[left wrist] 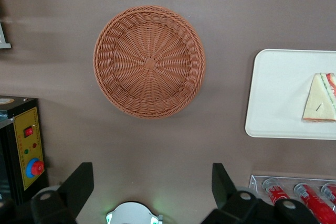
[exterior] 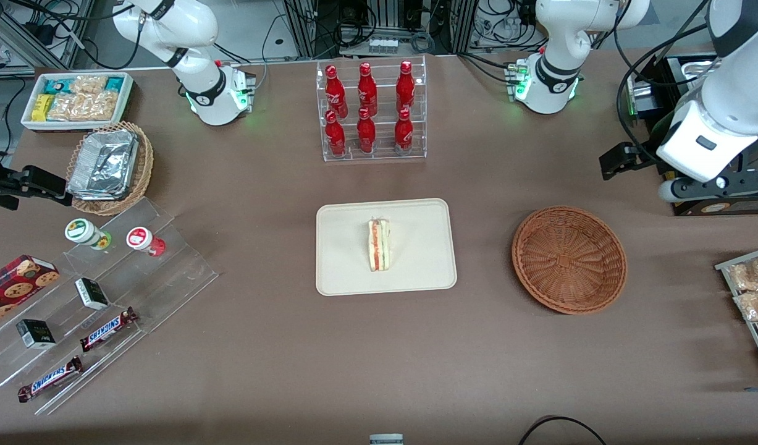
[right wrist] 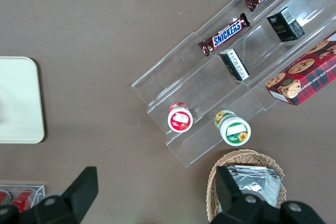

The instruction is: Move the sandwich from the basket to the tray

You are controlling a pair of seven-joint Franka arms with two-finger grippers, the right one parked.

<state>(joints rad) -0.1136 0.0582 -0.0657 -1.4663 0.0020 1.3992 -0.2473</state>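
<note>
The sandwich (exterior: pixel 379 245) lies on the cream tray (exterior: pixel 416 247) at mid-table, its red and green filling edge showing; the left wrist view also shows the sandwich (left wrist: pixel 320 100) on the tray (left wrist: pixel 278 93). The reddish-brown woven basket (exterior: pixel 569 259) sits beside the tray toward the working arm's end, with nothing in it (left wrist: pixel 149 61). My left gripper (exterior: pixel 623 159) hangs high above the table, farther from the front camera than the basket. In the left wrist view the gripper (left wrist: pixel 151 169) is open, with bare table and a white arm base showing between its fingers.
A clear rack of red bottles (exterior: pixel 371 111) stands farther back than the tray. A black control box (left wrist: pixel 23 145) and a wire rack of snack bags (exterior: pixel 752 296) sit at the working arm's end. Acrylic steps with snacks (exterior: pixel 107 296) lie toward the parked arm's end.
</note>
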